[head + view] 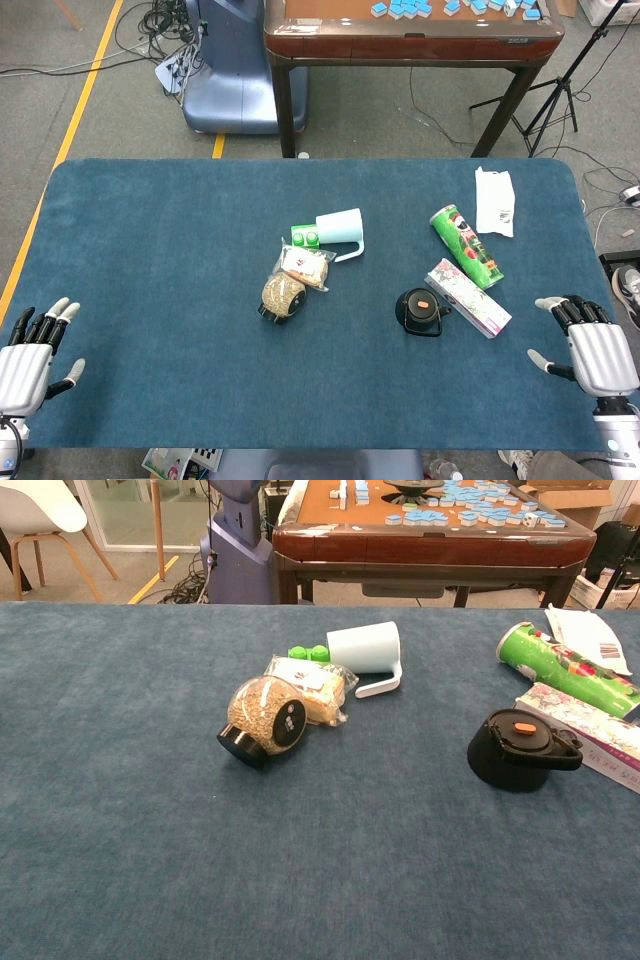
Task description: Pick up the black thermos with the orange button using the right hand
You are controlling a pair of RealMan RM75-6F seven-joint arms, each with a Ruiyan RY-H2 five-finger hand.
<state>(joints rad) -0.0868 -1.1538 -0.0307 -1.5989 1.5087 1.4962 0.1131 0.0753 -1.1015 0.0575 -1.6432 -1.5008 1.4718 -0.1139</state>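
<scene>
The black thermos (420, 311) with an orange button on its lid stands upright on the blue table right of centre; the chest view shows the thermos (518, 749) at the right with its carry loop toward the pink box. My right hand (592, 352) hovers palm down over the table's near right corner, fingers apart, holding nothing, well to the right of the thermos. My left hand (30, 355) hovers over the near left corner, fingers spread and empty. Neither hand appears in the chest view.
A pink flowered box (468, 297) lies touching the thermos on its right, with a green can (465, 245) behind it and a white packet (494, 201) farther back. Mid-table lie a pale mug (340, 231), a snack bag (304, 266) and a grain jar (282, 296).
</scene>
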